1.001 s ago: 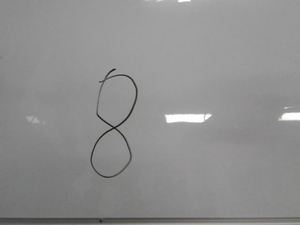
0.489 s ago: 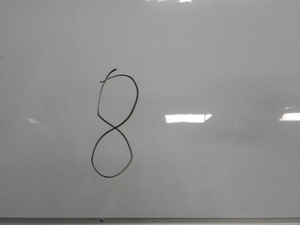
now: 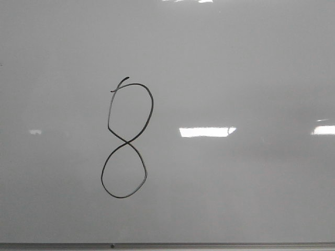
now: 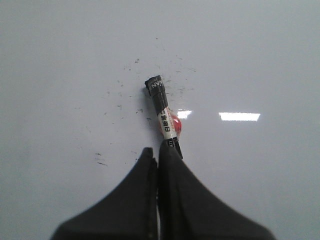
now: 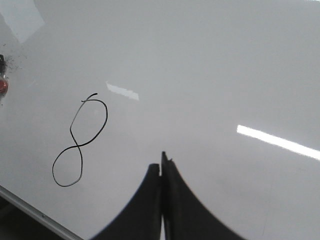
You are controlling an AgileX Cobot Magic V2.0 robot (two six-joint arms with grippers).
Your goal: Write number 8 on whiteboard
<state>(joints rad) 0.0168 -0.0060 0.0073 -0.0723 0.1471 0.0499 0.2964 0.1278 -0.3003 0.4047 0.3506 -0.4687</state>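
Observation:
The number 8 [image 3: 126, 142] is a thin black line with two stacked loops and a small hooked tail on the whiteboard [image 3: 241, 68]. It also shows in the right wrist view [image 5: 76, 146]. A black marker [image 4: 161, 102] with a white label and a red part lies against the board just beyond my left gripper [image 4: 159, 149]. The left gripper's jaws are pressed together, and one finger hides the marker's near end. My right gripper [image 5: 161, 161] is shut and empty, above the board to the right of the 8. Neither gripper shows in the front view.
A thin grey metal edge strip [image 3: 209, 244] runs along the board's near side. Bright rectangular glare patches [image 3: 207, 132] lie on the board. Small black smudges [image 4: 100, 160] dot the board around the marker. The marker's end also shows in the right wrist view [image 5: 2, 75].
The 8 has not changed. The glare patches have shifted slightly left and the small one at the left has shrunk.

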